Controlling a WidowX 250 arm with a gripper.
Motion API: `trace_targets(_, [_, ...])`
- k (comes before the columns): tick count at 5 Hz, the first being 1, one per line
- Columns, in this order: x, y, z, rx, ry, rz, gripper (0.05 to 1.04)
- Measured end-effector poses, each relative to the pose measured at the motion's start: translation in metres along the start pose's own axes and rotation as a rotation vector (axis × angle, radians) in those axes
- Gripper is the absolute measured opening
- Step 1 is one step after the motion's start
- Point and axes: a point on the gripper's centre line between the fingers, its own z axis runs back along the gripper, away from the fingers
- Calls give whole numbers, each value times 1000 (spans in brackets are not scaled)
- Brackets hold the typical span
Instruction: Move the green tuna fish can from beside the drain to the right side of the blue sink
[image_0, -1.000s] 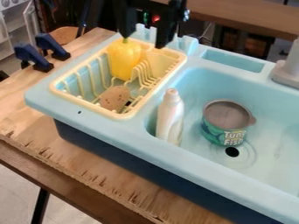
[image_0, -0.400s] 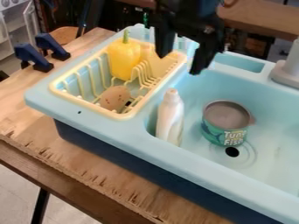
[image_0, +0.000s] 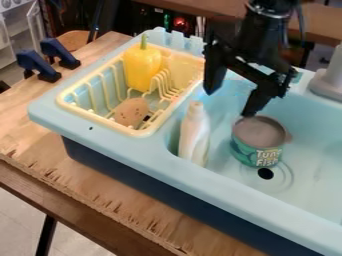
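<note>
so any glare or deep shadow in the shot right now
camera view: soft, fairly even light across the sink, no harsh glare that hides anything; camera view: pale highlights on the yellow pepper and white bottle; camera view: the black gripper shows little surface detail, and a small red glow stands out in the dark background

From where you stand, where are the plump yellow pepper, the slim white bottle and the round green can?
Plump yellow pepper (image_0: 141, 70): camera view, middle of its body.
Slim white bottle (image_0: 194, 136): camera view, middle of its body.
Round green can (image_0: 246, 153): camera view, its side wall.
</note>
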Motion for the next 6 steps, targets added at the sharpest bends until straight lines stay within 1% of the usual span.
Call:
trace_targets(1, [6, -9, -10, -9, -52, 8, 1005])
trace_targets(2, [8, -10, -20, -16, -64, 7, 1006])
trace_targets(3, [9, -12, -30, 28, -74, 43, 1005])
trace_targets(4, [12, -18, -36, 29, -116, 60, 1006])
trace_targets(5, [16, -17, -40, 9, -131, 78, 1006])
trace_targets(6, [15, -25, -43, -94, -143, 81, 1005])
